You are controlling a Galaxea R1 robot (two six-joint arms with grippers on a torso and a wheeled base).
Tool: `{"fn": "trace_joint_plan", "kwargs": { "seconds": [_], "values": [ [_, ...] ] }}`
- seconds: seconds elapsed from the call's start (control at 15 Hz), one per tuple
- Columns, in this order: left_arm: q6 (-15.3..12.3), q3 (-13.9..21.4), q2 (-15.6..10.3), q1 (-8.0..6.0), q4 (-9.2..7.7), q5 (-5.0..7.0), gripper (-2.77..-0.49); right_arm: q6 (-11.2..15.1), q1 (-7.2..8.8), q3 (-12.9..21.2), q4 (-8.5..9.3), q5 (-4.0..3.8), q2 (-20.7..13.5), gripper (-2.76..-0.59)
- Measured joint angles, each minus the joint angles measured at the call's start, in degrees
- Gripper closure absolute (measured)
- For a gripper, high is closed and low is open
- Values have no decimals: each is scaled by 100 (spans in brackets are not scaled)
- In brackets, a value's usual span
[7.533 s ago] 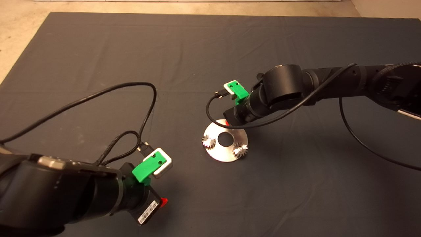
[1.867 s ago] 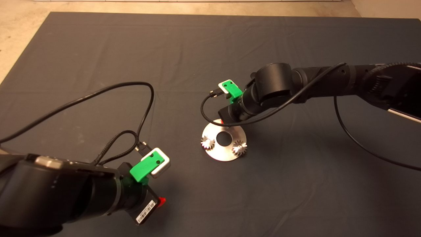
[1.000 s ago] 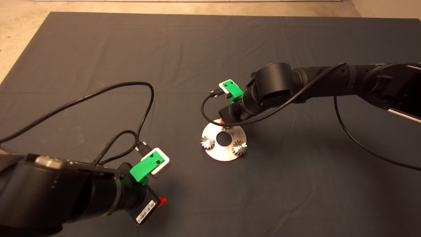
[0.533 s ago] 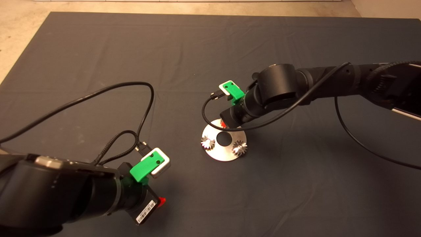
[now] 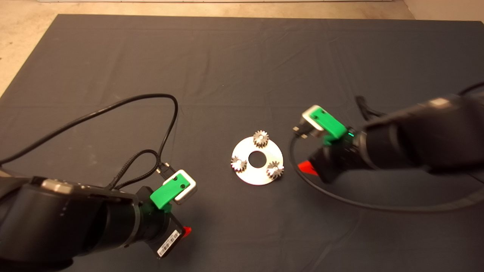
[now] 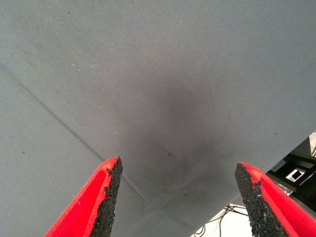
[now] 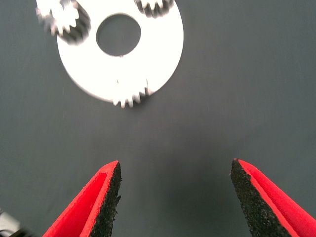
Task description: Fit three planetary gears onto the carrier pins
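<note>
The silver carrier disc (image 5: 252,174) lies flat at mid-mat, and three planetary gears sit on it around its centre hole: one at the far edge (image 5: 260,138), one at the left (image 5: 239,164), one at the near right (image 5: 275,170). The carrier pins show only as bright spots in the gears' bores. My right gripper (image 5: 307,168) hangs over the mat to the right of the disc, open and empty. The right wrist view shows the disc (image 7: 160,47) with its gears (image 7: 131,95) beyond the open right gripper (image 7: 175,170). My left gripper (image 5: 185,231) is parked at the lower left, open (image 6: 177,170) over bare mat.
Black cables (image 5: 340,200) loop over the mat from the left arm (image 5: 166,113) and below the right arm. Bare floor (image 5: 22,41) lies beyond the mat's far and left edges.
My right gripper has pulled away to the right from the disc's far edge, uncovering a third gear seated there. The left arm has not moved.
</note>
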Motion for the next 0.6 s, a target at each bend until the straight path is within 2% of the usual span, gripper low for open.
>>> {"fn": "trace_joint_plan", "kwargs": {
  "seconds": [0.07,0.13,0.2,0.27,0.33,0.4,0.47,0.53,0.6],
  "values": [
    [0,0,17,0,-2,0,-160,285,-10,246,-2,-10,-304,-163],
    [-1,0,50,0,0,-2,-160,426,-66,346,-4,-32,-472,-163],
    [-4,0,83,0,-2,-6,-160,511,-323,390,-13,-85,-584,-163],
    [-4,0,92,0,-1,-9,-160,514,-567,391,-26,-90,-577,-163],
    [-6,0,91,0,-2,-2,-160,521,-899,393,-45,-87,-528,-163],
    [-15,0,89,2,-4,-2,-160,530,-1531,412,-240,-41,-427,-163],
    [-26,0,89,0,-11,0,-160,533,-1890,426,-475,-33,-381,-163],
    [-41,0,96,0,-11,-5,-160,537,-2221,445,-796,-23,-333,-163],
    [-60,11,100,0,-9,-2,-160,554,-2352,453,-958,-28,-328,-163]
  ]
}}
